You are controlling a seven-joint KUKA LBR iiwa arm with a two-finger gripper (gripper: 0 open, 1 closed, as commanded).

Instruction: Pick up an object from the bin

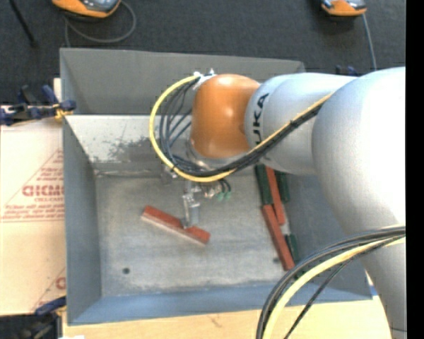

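One gripper (192, 216): I am watching it hang low near the bin's centre, under the arm's orange cover (222, 115), with its tip coming down onto the reddish-brown bar.
Claw state: I am not able to tell whether it is spread or pressed together, because the tip is reading as one narrow grey shape.
Reddish-brown bar (171, 224): flat and long, it is lying on the floor just toward 6 o'clock of centre and running from 10 o'clock to 4 o'clock. The gripper tip is meeting it nearer its 4 o'clock end. I am not making out whether it is pinched or only touched.
Red and green sticks (274, 217): I am counting a small bundle of long thin pieces lying along the wall at 3 o'clock, running roughly 12 to 6 o'clock, well apart from the bar.
Small green piece (223, 193): it is peeking out at 2 o'clock of the gripper, partly hidden by the wrist, and I am not making out its kind.
Dark speck (126, 270): it is sitting alone on the floor toward 7 o'clock.
Bin (81, 210): grey metal, with walls sloping down to a flat scuffed floor.
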